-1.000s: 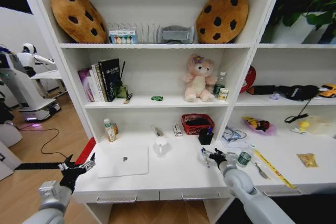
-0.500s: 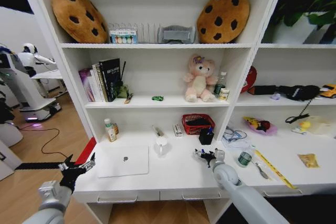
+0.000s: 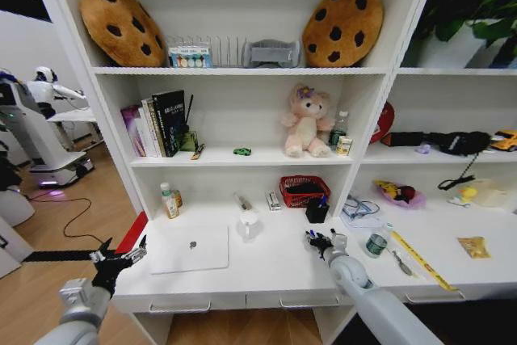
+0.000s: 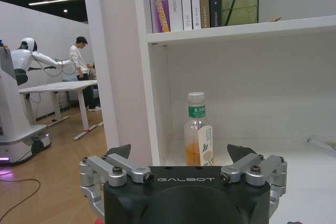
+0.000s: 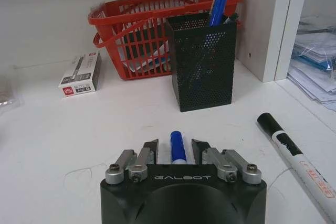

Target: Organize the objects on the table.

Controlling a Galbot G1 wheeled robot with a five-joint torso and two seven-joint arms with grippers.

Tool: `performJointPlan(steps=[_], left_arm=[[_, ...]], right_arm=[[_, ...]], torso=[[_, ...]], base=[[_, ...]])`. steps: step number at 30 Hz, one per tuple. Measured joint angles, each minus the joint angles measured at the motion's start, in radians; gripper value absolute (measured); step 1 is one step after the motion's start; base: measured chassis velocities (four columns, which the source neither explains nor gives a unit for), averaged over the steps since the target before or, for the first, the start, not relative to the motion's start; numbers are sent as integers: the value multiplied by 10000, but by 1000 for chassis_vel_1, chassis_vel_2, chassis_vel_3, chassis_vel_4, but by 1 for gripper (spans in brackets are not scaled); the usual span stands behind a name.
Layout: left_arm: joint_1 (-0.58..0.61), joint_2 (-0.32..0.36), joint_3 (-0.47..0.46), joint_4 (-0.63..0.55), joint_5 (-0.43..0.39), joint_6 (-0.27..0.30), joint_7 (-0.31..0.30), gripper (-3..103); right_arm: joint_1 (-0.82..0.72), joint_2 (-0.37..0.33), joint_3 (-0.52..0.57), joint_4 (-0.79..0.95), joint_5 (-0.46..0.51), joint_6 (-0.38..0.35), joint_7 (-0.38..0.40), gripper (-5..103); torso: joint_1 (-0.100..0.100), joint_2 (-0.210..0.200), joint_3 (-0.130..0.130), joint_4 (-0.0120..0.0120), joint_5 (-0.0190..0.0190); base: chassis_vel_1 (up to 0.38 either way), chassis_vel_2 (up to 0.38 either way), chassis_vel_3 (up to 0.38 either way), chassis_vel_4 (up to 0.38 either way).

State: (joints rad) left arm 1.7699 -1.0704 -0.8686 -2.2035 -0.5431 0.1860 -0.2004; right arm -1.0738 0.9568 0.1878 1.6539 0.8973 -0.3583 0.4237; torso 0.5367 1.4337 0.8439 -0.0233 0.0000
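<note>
1. Left gripper (image 3: 119, 262): hangs off the left end of the table (image 3: 275, 268), beside its front corner, fingers spread and holding nothing. Its wrist view looks past the open fingers to a small bottle (image 4: 198, 129) of orange liquid standing upright on the table against the shelf wall; the arm appears to be waiting, not working.

2. Laptop (image 3: 189, 248): silver, lid closed, flat on the left part of the table, near the front edge and well apart from either gripper.

3. Red basket (image 3: 304, 191): stands at the back of the table under the shelf. A small box (image 5: 80, 73) lies flat just beside it.

4. Pen cup (image 5: 202, 60): black mesh, upright, directly in front of the basket, with blue pens already standing in it. It is the likely home for loose pens.

5. Right gripper (image 3: 321, 241): low over the table, a short way in front of the pen cup. The wrist view shows its fingers open on either side of a blue pen (image 5: 177, 147), the pen's end pointing forward toward the cup; the gripper seems meant to carry the pen there.

6. Marker (image 5: 291, 156): black cap, white barrel, lying loose on the table beside the right gripper, not yet sorted.

7. Green-capped bottle (image 3: 376, 242): upright on the table, just right of the right gripper.
</note>
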Motion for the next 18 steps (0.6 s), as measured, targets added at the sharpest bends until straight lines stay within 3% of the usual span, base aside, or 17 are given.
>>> performJointPlan(steps=[1, 3, 5, 8, 12, 14, 15, 17, 18], left_arm=[[0, 0, 0, 0, 0, 0, 0, 100], [0, 0, 0, 0, 0, 0, 0, 100], [0, 0, 0, 0, 0, 0, 0, 100], [0, 0, 0, 0, 0, 0, 0, 100], [0, 0, 0, 0, 0, 0, 0, 100], [0, 0, 0, 0, 0, 0, 0, 100], [0, 0, 0, 0, 0, 0, 0, 100], [0, 0, 0, 0, 0, 0, 0, 100], [0, 0, 0, 0, 0, 0, 0, 100]], right_arm=[[5, -2, 6, -2, 10, -6, -3, 38], [15, -17, 27, -2, 68, -34, -19, 22], [15, -18, 47, 0, 54, -31, -29, 22], [-27, -43, 199, 116, -204, 7, -111, 12], [-143, -179, 444, 456, -303, 35, -148, 11], [-269, -245, 618, 574, -1415, 760, -683, 11], [-269, -245, 618, 574, -1415, 760, -683, 11], [-407, -346, 765, 823, -2448, 1838, -1637, 11], [-407, -346, 765, 823, -2448, 1838, -1637, 11]], torso=[[0, 0, 0, 0, 0], [1, 0, 1, 1, 1], [0, 0, 2, 1, 3], [1, -2, 3, 1, 7], [0, -1, 3, 1, 3], [1, -1, 3, 0, 1], [1, -1, 3, 0, 1], [1, -1, 3, -1, 2], [1, -1, 3, -1, 2]], base=[[0, 0, 0, 0], [0, 0, 0, 0], [0, 0, 0, 0], [0, 0, 0, 0], [0, 0, 0, 0], [0, 0, 0, 0], [0, 0, 0, 0], [0, 0, 0, 0], [0, 0, 0, 0]])
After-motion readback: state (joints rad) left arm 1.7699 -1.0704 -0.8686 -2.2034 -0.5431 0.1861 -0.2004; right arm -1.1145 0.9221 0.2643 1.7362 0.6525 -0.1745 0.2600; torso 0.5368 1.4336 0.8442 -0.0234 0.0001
